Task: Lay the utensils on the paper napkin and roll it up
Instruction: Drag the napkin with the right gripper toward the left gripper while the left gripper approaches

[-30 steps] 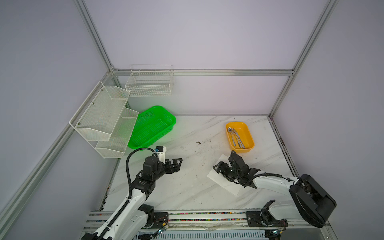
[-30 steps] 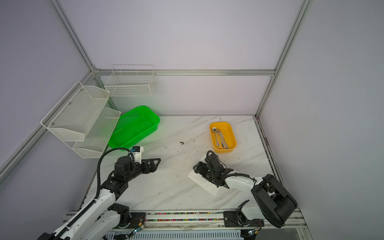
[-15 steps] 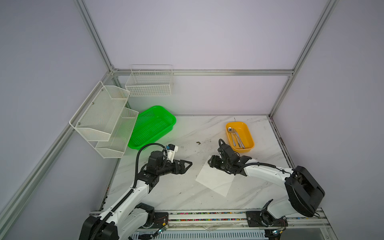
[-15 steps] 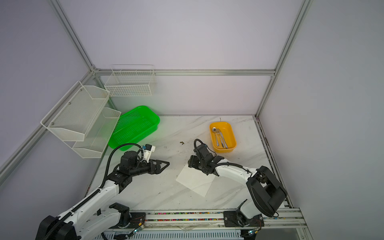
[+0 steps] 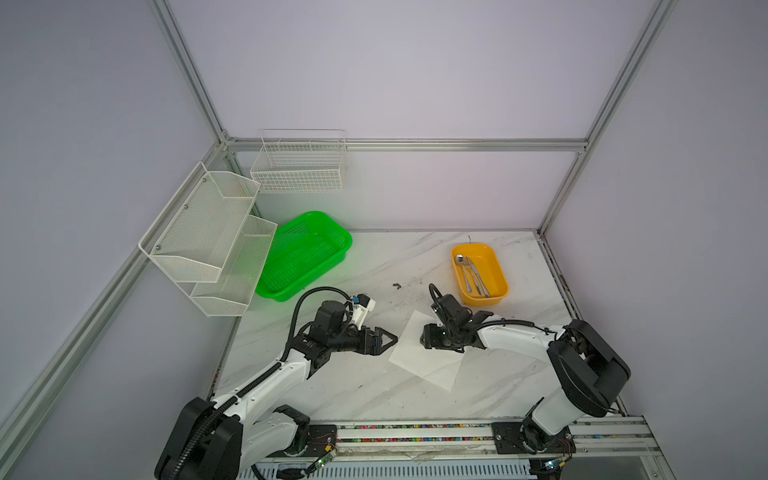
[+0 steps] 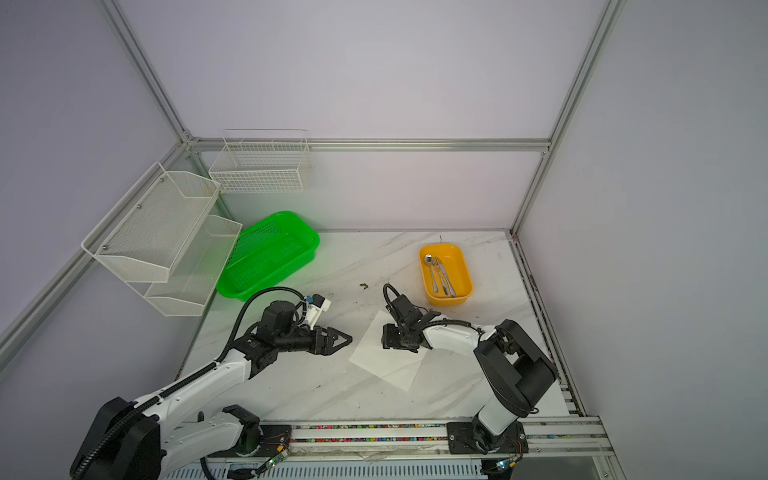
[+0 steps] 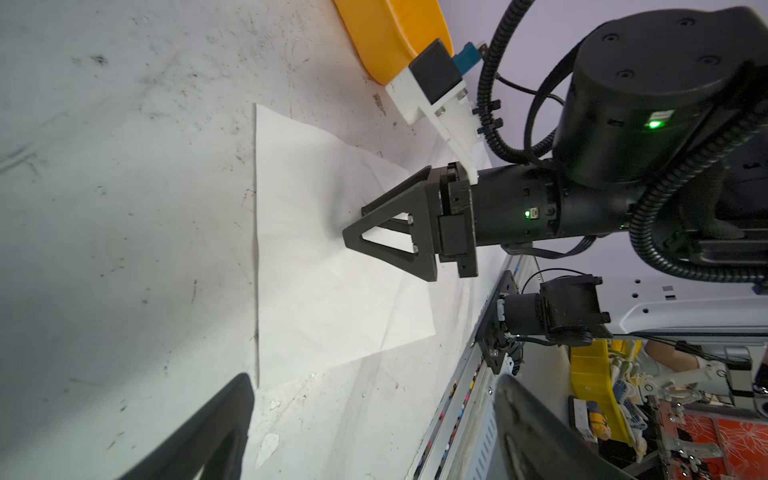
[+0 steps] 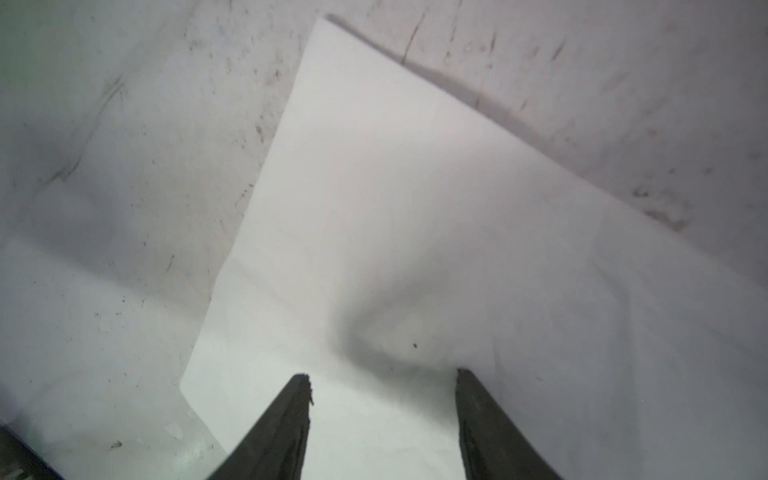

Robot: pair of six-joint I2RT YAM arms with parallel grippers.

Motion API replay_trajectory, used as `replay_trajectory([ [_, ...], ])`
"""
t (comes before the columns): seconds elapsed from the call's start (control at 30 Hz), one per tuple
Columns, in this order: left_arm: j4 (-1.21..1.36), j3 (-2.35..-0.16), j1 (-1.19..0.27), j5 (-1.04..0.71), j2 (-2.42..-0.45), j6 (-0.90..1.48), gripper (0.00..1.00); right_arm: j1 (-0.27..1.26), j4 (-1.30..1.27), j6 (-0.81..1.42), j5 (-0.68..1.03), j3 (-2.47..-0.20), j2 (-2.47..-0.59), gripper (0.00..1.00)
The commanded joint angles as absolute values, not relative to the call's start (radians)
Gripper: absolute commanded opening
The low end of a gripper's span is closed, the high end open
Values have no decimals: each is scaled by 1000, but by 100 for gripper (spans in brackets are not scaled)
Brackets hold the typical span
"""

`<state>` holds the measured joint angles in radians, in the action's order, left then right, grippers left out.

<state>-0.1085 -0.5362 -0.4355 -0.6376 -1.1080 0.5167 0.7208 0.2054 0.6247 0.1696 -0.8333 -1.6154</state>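
Marbled tabletop (image 5: pixel 332 386) under the paper napkin (image 5: pixel 419 361): looks light, limp, best pinched at 1 edge; right gripper (image 8: pixel 384 384) spread upon it, left gripper (image 5: pixel 388 338) spread.

No text, label, brand, number or sign can be read in any view; the small packets among the clutter (image 7: pixel 615 419) beyond the edge of the counter (image 7: pixel 124 174), seen from the left wrist, may carry print, but it is too blurred to make out.
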Motion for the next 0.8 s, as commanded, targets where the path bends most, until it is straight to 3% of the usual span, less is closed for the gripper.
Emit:
replay_trajectory([
  [0.0,-168,-670,-440,-549,-1112,459,89,727,212,769,137,-793,-1692,60],
  [0.33,-155,-686,-438,-477,-1158,459,91,857,-114,1280,109,-750,-1770,63],
  [0.5,-168,-728,-437,-532,-1223,479,90,920,-81,1368,30,-804,-1713,65],
  [0.63,-238,-764,-437,-523,-1269,472,81,906,-59,1281,3,-814,-1615,62],
  [0.77,-265,-763,-437,-562,-1307,505,59,896,3,1085,40,-848,-1601,55],
])
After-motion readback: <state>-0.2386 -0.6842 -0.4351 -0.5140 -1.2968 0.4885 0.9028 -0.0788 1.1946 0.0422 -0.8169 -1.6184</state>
